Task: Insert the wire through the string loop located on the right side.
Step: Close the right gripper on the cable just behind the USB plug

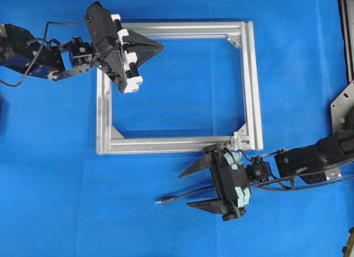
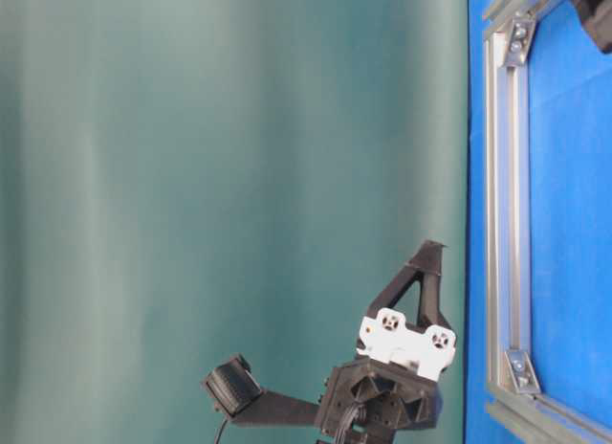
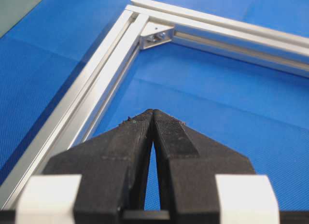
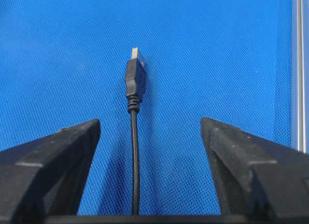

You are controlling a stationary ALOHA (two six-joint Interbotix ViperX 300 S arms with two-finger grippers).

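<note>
Below, the right gripper (image 4: 149, 132) stands wide apart astride the wire (image 4: 134, 151) on the blue cloth (image 1: 55, 185), touching nothing, while the left gripper (image 3: 153, 114) is pinched closed, empty, over the frame (image 1: 251, 91).

The thin black wire (image 4: 134, 161) lies flat on the blue counter (image 1: 66, 201), its grey plug tip (image 1: 162, 200) free.

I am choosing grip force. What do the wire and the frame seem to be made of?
The wire: black, matte jacket, probably rubber or plastic, with a shiny metal plug tip. The frame: silver, brushed metal, likely aluminium, judging by its slotted bars and sheen.
</note>
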